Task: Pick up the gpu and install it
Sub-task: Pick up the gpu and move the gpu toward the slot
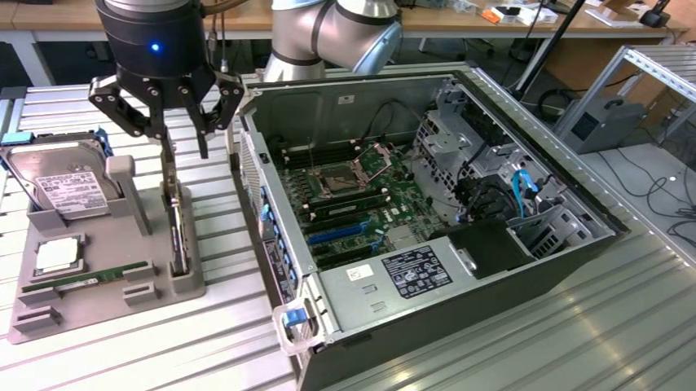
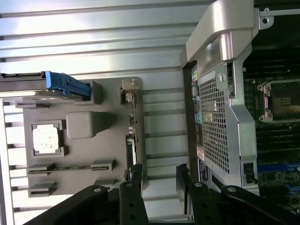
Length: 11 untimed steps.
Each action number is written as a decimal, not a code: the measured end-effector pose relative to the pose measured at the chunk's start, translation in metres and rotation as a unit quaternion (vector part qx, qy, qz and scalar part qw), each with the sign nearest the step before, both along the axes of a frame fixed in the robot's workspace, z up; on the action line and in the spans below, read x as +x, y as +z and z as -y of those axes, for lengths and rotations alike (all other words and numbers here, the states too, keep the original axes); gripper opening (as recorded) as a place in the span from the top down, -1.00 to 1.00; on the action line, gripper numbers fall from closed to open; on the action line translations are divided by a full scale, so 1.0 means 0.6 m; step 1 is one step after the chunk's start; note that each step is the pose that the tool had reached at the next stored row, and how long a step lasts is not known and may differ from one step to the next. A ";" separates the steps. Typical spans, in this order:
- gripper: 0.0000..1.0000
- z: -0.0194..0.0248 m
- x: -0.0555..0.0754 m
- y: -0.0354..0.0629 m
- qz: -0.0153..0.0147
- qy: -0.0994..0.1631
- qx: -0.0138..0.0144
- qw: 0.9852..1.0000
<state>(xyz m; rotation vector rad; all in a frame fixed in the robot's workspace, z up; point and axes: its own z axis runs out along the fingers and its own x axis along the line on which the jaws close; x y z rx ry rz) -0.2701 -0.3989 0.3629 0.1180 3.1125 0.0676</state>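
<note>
The gpu point(image 1: 174, 224) stood on edge in a slot of the grey holder point(image 1: 77, 309), just beside the open computer case point(image 1: 588, 244), on the exterior view's left of it. The gripper point(image 1: 182, 140) hung close over the card's upper end, jaws partly open and gripping nothing.

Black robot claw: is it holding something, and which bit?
Nothing. The black gripper hangs open over the thin black-and-green gpu card, standing on edge in its grey holder.

Pointing my gripper point(image 1: 182, 132) straight down, holding fingers point(image 1: 204, 134) partly open, gripping nothing; my arm point(image 1: 337, 32) bending at elbow behind.
</note>
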 end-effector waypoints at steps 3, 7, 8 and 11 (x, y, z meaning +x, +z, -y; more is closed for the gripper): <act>0.16 0.0000 0.000 -0.002 0.000 0.000 0.000 1.000; 0.16 0.0000 0.000 -0.003 0.000 0.000 0.000 1.000; 0.16 0.0000 0.000 -0.003 0.000 0.000 0.000 1.000; 0.16 0.0000 0.000 -0.005 0.000 0.000 0.000 1.000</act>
